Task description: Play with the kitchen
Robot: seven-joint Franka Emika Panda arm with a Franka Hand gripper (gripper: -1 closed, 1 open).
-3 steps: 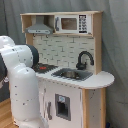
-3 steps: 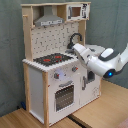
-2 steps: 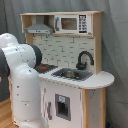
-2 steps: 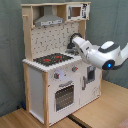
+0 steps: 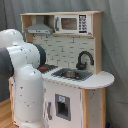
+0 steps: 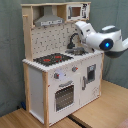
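The kitchen (image 5: pixel 75 95) is a white and light-wood toy with a grey hood (image 5: pixel 40 27), a microwave (image 5: pixel 70 23), a black faucet (image 5: pixel 85 59) and a sink (image 5: pixel 72 75). In the second exterior view the kitchen (image 6: pixel 45 85) shows its black stovetop with red burners (image 6: pixel 52 59), oven door (image 6: pixel 64 95) and pegboard back (image 6: pixel 50 40). My white arm (image 6: pixel 102 40) reaches in from the second exterior view's right. My arm is raised in front of the kitchen. In the first exterior view the arm (image 5: pixel 22 75) hides most of the stovetop.
A grey curtain (image 6: pixel 10 50) hangs behind the kitchen. The toy stands on a light wooden floor (image 6: pixel 100 112). The rounded white counter end (image 5: pixel 102 78) juts out on the first exterior view's right.
My arm has risen from counter height up to the level of the upper shelf. In the first exterior view the arm now fills more of the left side.
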